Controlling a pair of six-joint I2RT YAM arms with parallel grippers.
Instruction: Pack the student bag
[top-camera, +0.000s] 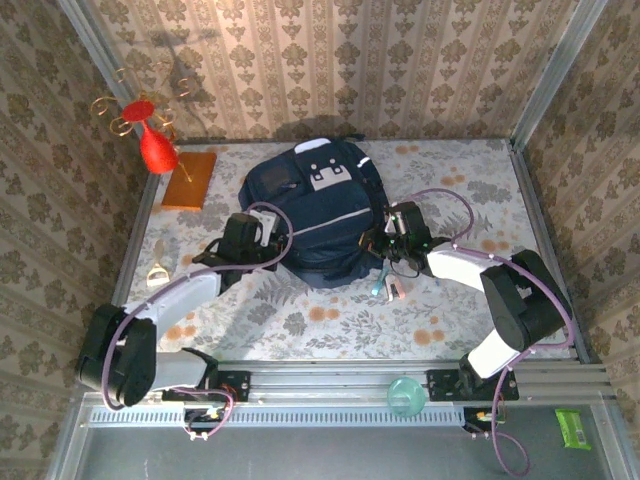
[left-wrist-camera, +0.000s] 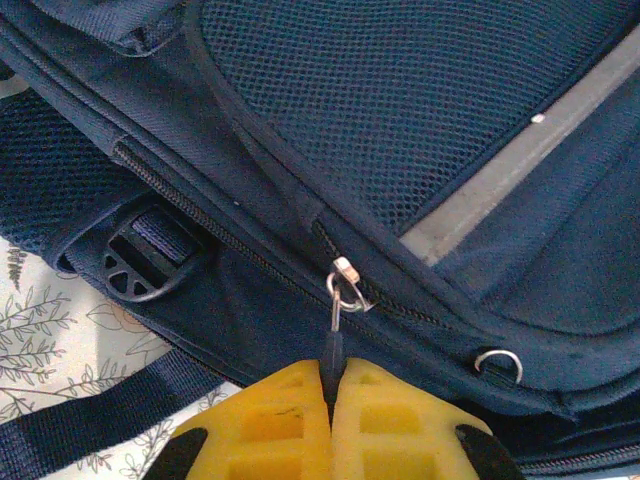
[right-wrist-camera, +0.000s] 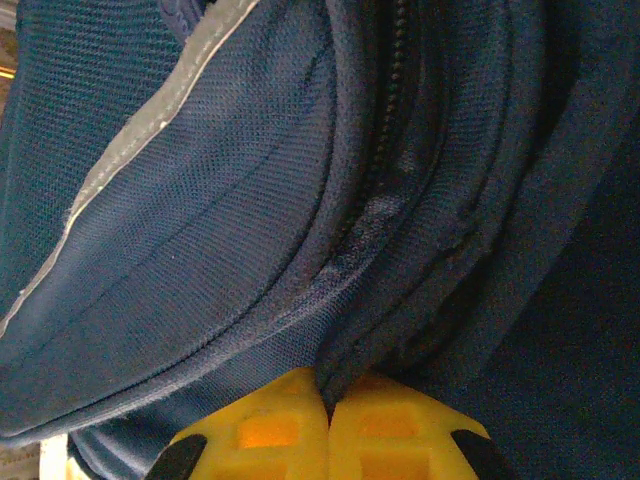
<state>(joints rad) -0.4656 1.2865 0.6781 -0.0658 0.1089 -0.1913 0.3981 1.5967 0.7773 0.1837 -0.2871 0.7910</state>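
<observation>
I see the student bag lying in the middle of the table, with both arms bent inward to its sides. My left gripper is pinched tight on the zipper pull. My right gripper clamps a fold of the bag's side fabric.

Enclosure: beige damask-wallpaper walls on three sides, aluminium corner posts. Table covered in pale floral cloth. Aluminium rail along near edge. Light soft and even, faint shadows on back wall.
</observation>
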